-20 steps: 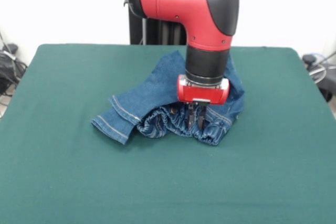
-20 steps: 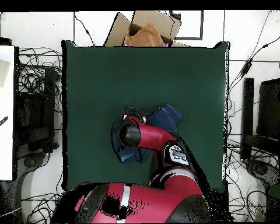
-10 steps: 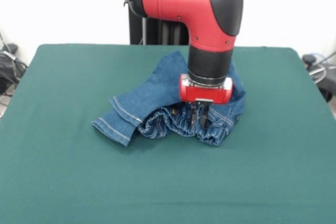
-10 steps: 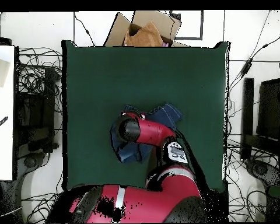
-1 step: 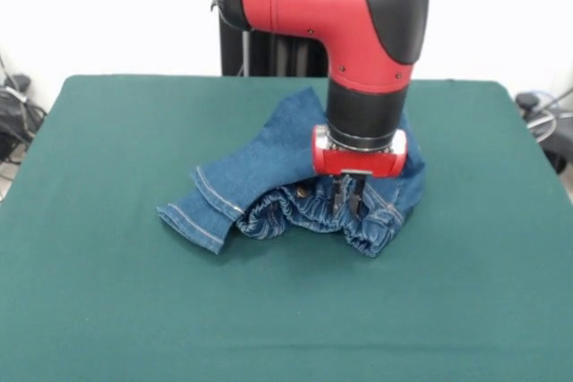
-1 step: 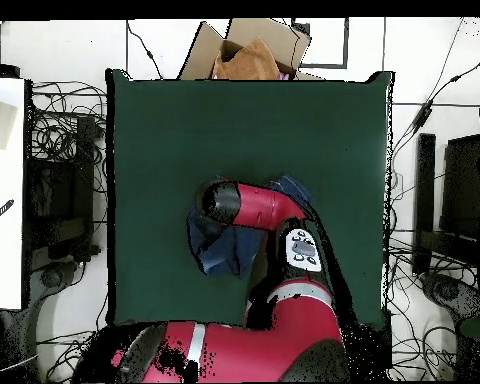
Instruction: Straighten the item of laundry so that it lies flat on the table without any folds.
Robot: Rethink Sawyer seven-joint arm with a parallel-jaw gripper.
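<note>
**Hand pinches waistband of bunched jeans**

The small blue denim jeans with a gathered elastic waistband lie crumpled near the middle of the dark green felt-covered surface, somewhat toward its far edge and well clear of every corner. One leg is folded across the heap, its hem pointing toward the left edge in the front view. The red and black arm's hand reaches straight down into the waistband, its fingers pressed together on a fold of the gathered denim.

To do this step well, the hand should probably keep its pinch firm and draw the waistband slowly away from the folded leg, low over the surface, so the cloth drags out flat rather than lifting and flopping back. The pull should likely stop before the fabric nears an edge.
</note>
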